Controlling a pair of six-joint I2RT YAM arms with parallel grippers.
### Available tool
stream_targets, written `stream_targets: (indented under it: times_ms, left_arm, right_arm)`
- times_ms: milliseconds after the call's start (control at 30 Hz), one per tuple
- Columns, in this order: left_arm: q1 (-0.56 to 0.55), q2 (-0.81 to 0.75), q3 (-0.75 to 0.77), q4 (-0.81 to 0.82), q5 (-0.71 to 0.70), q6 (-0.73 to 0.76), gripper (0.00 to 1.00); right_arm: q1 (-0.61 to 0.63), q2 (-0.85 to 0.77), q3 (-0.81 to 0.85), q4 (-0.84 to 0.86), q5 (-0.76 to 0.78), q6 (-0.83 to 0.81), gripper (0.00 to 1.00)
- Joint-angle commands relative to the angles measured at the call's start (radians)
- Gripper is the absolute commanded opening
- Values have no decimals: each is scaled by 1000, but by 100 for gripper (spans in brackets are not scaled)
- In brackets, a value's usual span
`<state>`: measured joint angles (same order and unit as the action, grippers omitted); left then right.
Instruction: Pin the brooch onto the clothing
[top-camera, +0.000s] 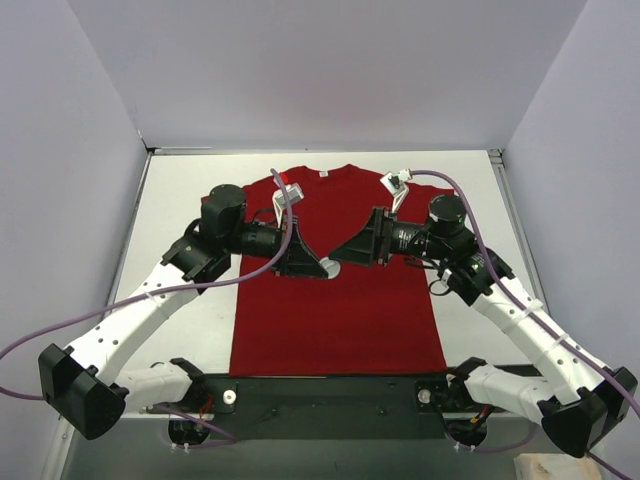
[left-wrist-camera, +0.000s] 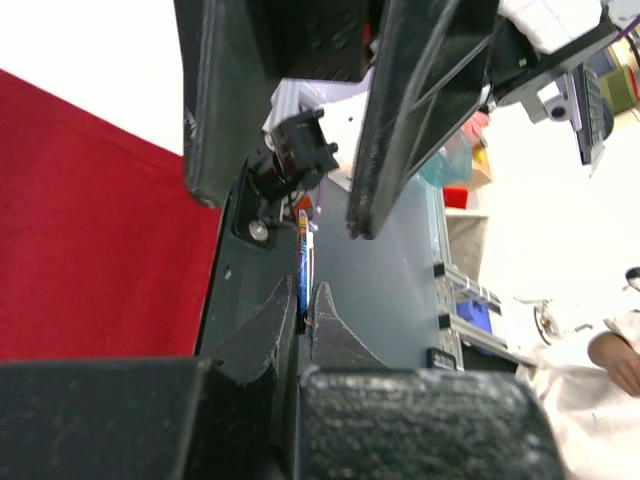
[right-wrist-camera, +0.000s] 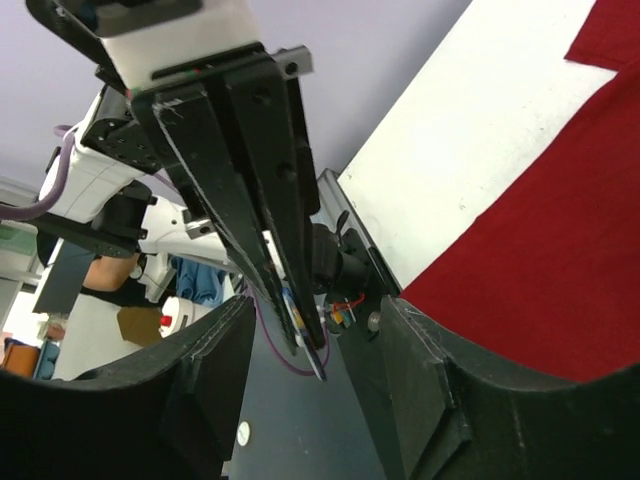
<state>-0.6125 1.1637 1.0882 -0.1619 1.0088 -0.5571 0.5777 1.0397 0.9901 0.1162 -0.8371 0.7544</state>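
The left claw (left-wrist-camera: 306, 300) is pinching the brooch (left-wrist-camera: 303, 240) edge-on; the half-open right claw (right-wrist-camera: 315, 310) is risking knocking it loose

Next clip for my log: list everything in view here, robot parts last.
T-shirt: one, dark red, flat on the table, collar at the far side.
collar label: one, white, at the neck.
brooch: one, blue and orange edge showing, pinched over the shirt's chest.
table: one, white, under the shirt.
walls: three, pale lilac, around the table.
cables: two, purple, one along each arm.
left end effector: one, black, shut on the brooch.
right end effector: one, black, open, fingers either side of the left one's tips.
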Motion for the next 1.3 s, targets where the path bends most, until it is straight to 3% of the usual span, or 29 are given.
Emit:
stream_targets:
  times_ms: [0, 300, 733, 833, 967, 1067, 1100, 1133, 1267]
  left_arm:
    - [3, 13, 87, -145, 68, 114, 0]
    - [3, 28, 114, -188, 85, 144, 0]
    - [-27, 54, 110, -228, 93, 166, 0]
    - [-36, 67, 119, -255, 86, 183, 0]
    - [-41, 73, 130, -290, 86, 206, 0]
    - [-35, 74, 151, -333, 70, 240, 0]
    - [-27, 73, 156, -340, 54, 247, 1]
    - [-21, 70, 168, -350, 47, 249, 12]
    - [17, 51, 211, -364, -19, 244, 40]
  right_arm:
    - [13, 22, 76, 17, -83, -58, 50]
    - [37, 89, 199, -268, -183, -245, 45]
    - [51, 137, 219, -286, -180, -256, 33]
    - [62, 152, 220, -286, -178, -259, 26]
    - [67, 175, 225, -293, -180, -263, 0]
    - [68, 172, 225, -299, -181, -279, 0]
    - [70, 169, 225, -303, -177, -283, 0]
    - [68, 161, 225, -311, -166, -286, 0]
    - [63, 128, 220, -332, -62, -303, 0]
